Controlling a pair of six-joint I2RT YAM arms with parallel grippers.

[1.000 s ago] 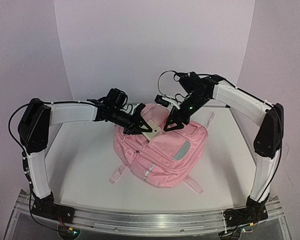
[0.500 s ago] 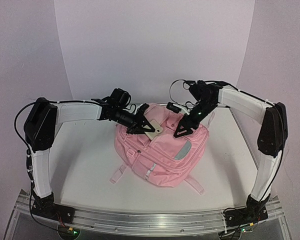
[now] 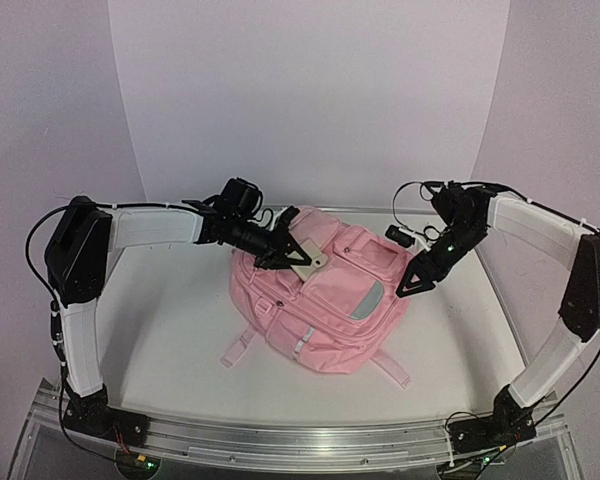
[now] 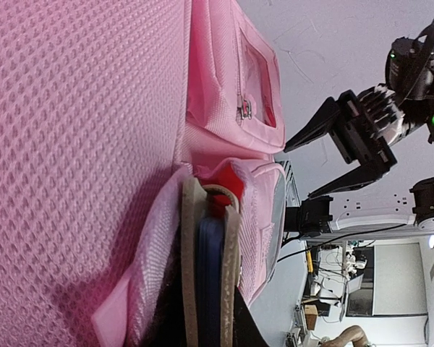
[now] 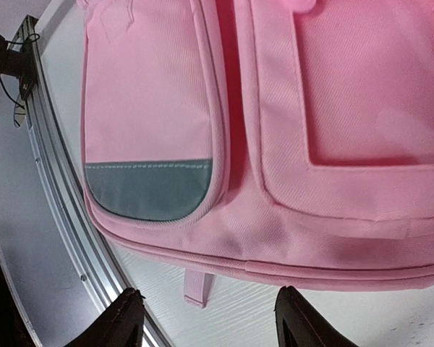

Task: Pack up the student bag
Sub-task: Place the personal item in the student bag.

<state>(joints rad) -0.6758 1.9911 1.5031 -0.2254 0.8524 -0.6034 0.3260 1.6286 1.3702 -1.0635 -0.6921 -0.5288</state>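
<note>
Right gripper [image 3: 414, 289] newly off student bag [image 3: 325, 300]; beige item [image 4: 190, 275] blue-cored close-up

Pink student bag [image 3: 325, 295], grey panel [image 3: 364, 300], beige item [image 3: 306, 262]

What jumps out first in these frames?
The big pink student bag lying mid-table dominates every view. The left gripper is shut on a flat beige item over the bag's far left corner. The right gripper hangs open just off the bag's right side.
</note>
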